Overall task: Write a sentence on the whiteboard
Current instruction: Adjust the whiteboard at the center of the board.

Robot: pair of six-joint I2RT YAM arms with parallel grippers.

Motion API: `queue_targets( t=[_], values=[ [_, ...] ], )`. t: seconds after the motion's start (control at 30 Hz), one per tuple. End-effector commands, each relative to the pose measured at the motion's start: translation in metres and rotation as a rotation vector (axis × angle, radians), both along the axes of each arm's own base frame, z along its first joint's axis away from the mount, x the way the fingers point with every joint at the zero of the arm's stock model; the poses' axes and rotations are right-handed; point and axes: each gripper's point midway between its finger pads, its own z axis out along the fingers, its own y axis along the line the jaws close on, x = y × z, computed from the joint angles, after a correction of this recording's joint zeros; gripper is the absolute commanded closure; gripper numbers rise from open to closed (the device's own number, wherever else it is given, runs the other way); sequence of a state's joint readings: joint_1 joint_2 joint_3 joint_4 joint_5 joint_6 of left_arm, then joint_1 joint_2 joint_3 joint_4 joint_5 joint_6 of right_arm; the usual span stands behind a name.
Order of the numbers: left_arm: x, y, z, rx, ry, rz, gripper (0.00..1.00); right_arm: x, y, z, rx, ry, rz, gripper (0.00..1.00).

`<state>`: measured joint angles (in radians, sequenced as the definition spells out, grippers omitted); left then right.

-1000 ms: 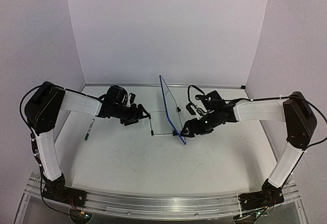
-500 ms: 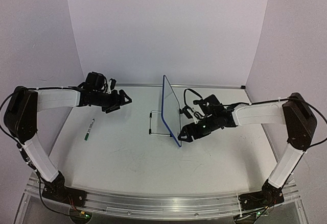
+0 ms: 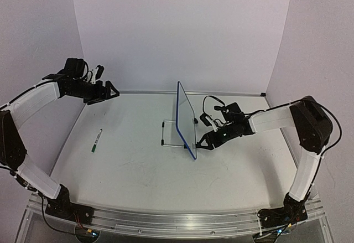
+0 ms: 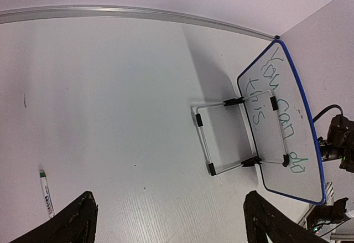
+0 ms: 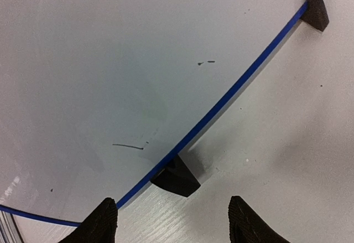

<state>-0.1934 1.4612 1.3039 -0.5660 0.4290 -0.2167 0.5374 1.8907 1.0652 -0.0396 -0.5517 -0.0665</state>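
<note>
Standing upright on wire feet (image 3: 164,132) mid-bench (image 3: 138,171), the whiteboard (image 3: 186,122) looks light, stiff and easily tipped; we would steady it by its blue rim (image 5: 232,96). Our right claw (image 3: 203,143), parted and empty, sits just beside its lower edge; our left claw (image 3: 108,93) gapes wide, well apart.

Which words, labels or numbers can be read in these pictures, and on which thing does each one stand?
"You can do this." is handwriting on the whiteboard, in two lines, seen sideways in the left wrist view.
The label on the marker has print too small to read.
The part of the whiteboard in the right wrist view has only stray strokes, no words.
</note>
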Motion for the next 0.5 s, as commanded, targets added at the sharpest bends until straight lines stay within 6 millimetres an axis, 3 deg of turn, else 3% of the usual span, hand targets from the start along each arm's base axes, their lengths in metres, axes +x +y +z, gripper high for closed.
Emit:
queue_targets(
  t=[0.0, 0.3, 0.47],
  values=[
    [-0.004, 0.009, 0.011, 0.007, -0.050, -0.014, 0.09, 0.017, 0.017, 0.011, 0.034, -0.082, 0.071, 0.37],
    [0.003, 0.018, -0.002, 0.022, -0.067, 0.005, 0.09, 0.020, 0.024, -0.007, 0.015, -0.049, 0.120, 0.39],
    [0.006, 0.024, -0.012, 0.043, -0.062, 0.019, 0.09, 0.010, 0.030, -0.005, 0.057, -0.010, 0.149, 0.47]
  ],
)
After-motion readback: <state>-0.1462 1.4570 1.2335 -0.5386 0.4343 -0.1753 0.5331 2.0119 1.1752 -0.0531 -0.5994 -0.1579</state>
